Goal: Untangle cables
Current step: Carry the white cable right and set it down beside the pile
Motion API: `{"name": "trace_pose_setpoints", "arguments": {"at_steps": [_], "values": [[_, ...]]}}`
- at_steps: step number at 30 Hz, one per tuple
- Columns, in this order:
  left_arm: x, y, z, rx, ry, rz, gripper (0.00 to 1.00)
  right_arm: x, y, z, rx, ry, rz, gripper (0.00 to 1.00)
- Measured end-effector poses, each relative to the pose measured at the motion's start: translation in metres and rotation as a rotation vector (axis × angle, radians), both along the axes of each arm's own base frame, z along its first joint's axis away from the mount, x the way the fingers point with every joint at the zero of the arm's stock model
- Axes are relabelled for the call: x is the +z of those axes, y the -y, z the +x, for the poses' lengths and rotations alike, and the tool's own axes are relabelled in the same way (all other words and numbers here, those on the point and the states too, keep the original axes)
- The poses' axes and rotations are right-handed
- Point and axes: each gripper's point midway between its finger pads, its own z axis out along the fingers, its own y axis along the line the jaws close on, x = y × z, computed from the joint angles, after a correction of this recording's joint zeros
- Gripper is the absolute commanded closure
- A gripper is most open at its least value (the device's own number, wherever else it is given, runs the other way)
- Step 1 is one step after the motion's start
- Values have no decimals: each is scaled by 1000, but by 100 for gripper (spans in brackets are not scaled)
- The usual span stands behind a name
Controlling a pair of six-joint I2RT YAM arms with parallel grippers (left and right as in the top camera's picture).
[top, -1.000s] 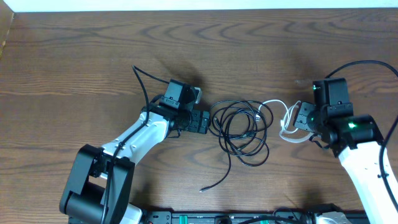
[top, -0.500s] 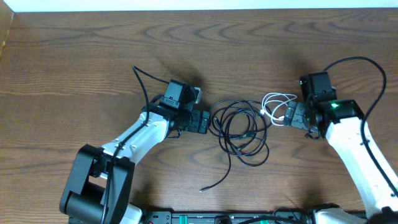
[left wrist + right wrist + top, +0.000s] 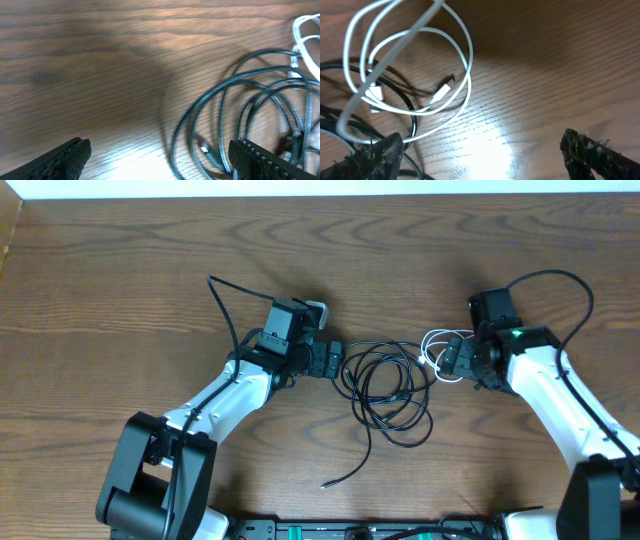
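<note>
Right gripper (image 3: pixel 452 360) let go of the white cable (image 3: pixel 440 345) and moved back in toward the tangle.

A second ago I had the white cable drawn out to the right. Now my right jaws stand wide apart with nothing between them, and its loops lie on the table (image 3: pixel 120 270) just ahead of my fingers, left edge crossing over the black cables (image 3: pixel 390 390). Left gripper (image 3: pixel 330 362) has nudged up, also wide open and empty, at the left rim of the black coil. Judgement: white is not separated yet, since it sits against the black pile again, so it needs a fresh grasp and another pull.
</note>
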Motion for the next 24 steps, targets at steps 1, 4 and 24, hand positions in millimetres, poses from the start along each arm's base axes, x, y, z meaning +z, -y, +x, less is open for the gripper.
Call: {"name": "trace_pose_setpoints", "arguments": {"at_steps": [1,4,24], "values": [[-2,-4,1,12,1,20,7,-4,-1,1,1,-9,3,2],[-4,-14,4,48,14,70,7,-15,-2,3,-1,-27,4,4],[-6,-24,9,84,34,120,7,-64,2,49,-33,-6,-56,73]]}}
